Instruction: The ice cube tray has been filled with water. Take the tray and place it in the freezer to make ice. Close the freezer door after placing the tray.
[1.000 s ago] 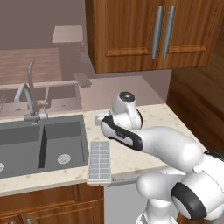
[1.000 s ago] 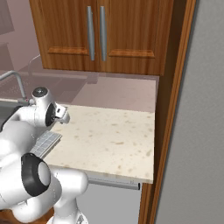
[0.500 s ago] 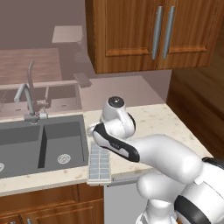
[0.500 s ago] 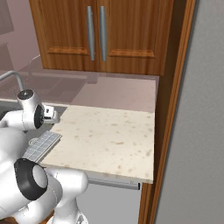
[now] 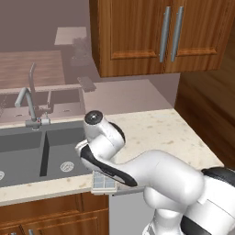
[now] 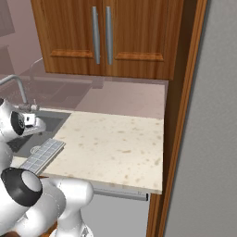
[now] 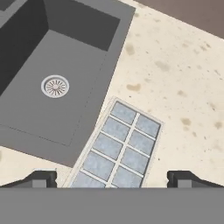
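The ice cube tray (image 7: pixel 120 146), a pale grey-blue grid of small cells, lies on the speckled counter beside the sink's right edge, reaching to the counter's front edge. In the hand view my gripper (image 7: pixel 113 180) hangs open above the tray's near end, one fingertip on each side and nothing held. From the right base view the tray (image 6: pixel 42 155) lies just below my hand (image 6: pixel 21 125). My arm covers most of the tray (image 5: pixel 103 183) in the left base view. The freezer and its door are out of view.
A dark double sink (image 5: pixel 27 149) with a faucet (image 5: pixel 30 98) lies left of the tray. Wooden wall cabinets (image 6: pixel 102 37) hang above the beige counter (image 6: pixel 115 143). A grey appliance front (image 6: pixel 118 210) sits under the counter. A tall flat grey face (image 6: pixel 210 115) stands at the far right.
My hand has swung left and down, from beside the tray to right over it near the sink. The tray has not moved.
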Controlling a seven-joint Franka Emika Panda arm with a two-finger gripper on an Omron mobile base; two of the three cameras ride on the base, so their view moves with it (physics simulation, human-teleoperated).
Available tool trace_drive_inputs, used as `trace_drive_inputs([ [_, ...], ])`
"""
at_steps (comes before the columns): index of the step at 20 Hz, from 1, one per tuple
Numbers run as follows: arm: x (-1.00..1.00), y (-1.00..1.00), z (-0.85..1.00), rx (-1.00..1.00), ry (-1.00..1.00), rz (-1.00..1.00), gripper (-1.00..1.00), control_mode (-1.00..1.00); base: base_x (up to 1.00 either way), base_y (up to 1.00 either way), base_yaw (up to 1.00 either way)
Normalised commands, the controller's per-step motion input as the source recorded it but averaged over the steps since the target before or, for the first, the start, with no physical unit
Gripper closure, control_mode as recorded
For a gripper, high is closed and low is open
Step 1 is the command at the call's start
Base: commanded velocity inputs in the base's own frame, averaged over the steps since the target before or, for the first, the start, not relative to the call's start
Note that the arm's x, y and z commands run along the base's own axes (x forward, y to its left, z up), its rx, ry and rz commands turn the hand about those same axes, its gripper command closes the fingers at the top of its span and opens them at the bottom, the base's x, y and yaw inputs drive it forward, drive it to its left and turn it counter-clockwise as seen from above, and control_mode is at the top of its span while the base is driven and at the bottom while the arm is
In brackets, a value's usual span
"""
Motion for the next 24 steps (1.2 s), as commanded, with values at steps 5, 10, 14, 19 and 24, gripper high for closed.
trace_drive_inputs([
  [5,-0.54,0.13,0.0,-0.1,0.0,0.0,-1.0,-1.0,0.0,0.0,0.0],
  [10,-0.71,0.07,0.0,-0.08,-0.05,0.0,-1.0,-1.0,0.0,0.0,0.0],
  [14,-0.66,0.1,0.0,-0.08,-0.07,0.0,-1.0,-1.0,0.0,0.0,0.0],
  [19,-0.31,0.17,0.0,-0.08,-0.01,0.0,-1.0,-1.0,0.0,0.0,0.0],
  [24,0.0,0.16,-0.13,-0.13,0.0,0.0,-1.0,-1.0,0.0,0.0,0.0],
])
